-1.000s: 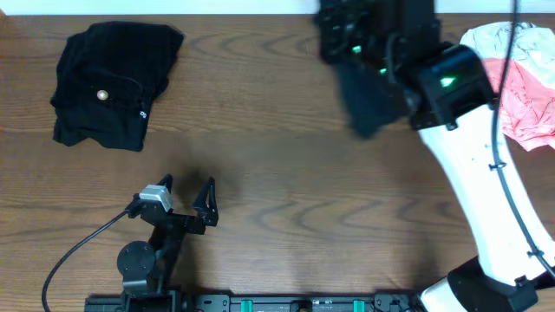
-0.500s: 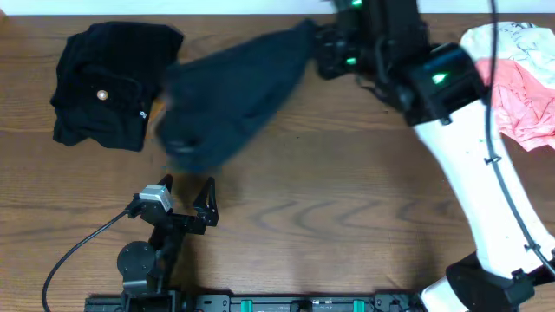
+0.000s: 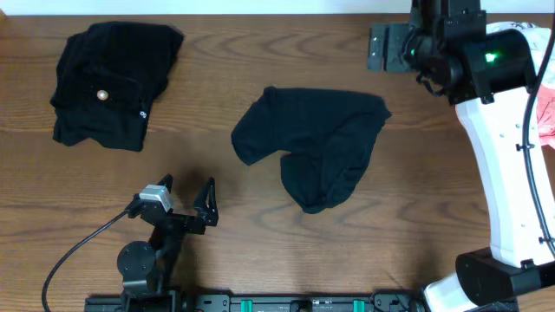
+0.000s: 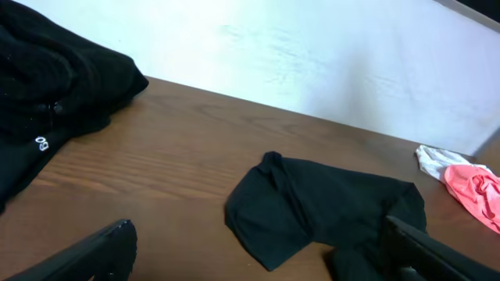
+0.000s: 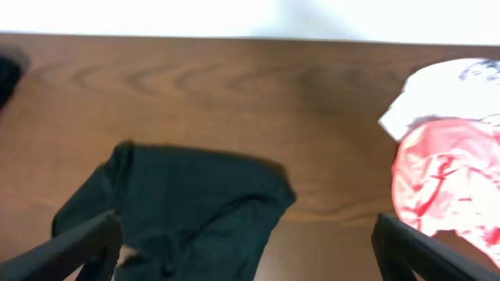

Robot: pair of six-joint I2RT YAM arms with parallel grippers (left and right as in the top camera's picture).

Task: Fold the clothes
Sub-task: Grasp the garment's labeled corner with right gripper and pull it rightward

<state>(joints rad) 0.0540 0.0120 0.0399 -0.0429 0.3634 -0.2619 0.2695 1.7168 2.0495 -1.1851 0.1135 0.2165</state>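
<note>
A plain black shirt [image 3: 312, 152] lies crumpled and loose in the middle of the table, also in the left wrist view [image 4: 328, 211] and the right wrist view [image 5: 187, 211]. A folded black garment with a pale button [image 3: 108, 82] rests at the far left. Pink and white clothes [image 5: 449, 176] lie at the far right. My right gripper [image 3: 379, 48] hangs open above the table's far side, just beyond the shirt's upper right corner, holding nothing. My left gripper [image 3: 186, 188] stands open near the front edge, left of the shirt and apart from it.
A pale wall borders the table's far edge [image 4: 312, 70]. The right arm's white body [image 3: 507, 173] reaches along the right side of the table. A cable [image 3: 78, 247] trails from the left gripper's camera at the front left.
The right gripper swung the black shirt leftward, opened and let it go. The shirt now lies in the table's middle, and the gripper has drawn back to the right. The left arm has not moved.
</note>
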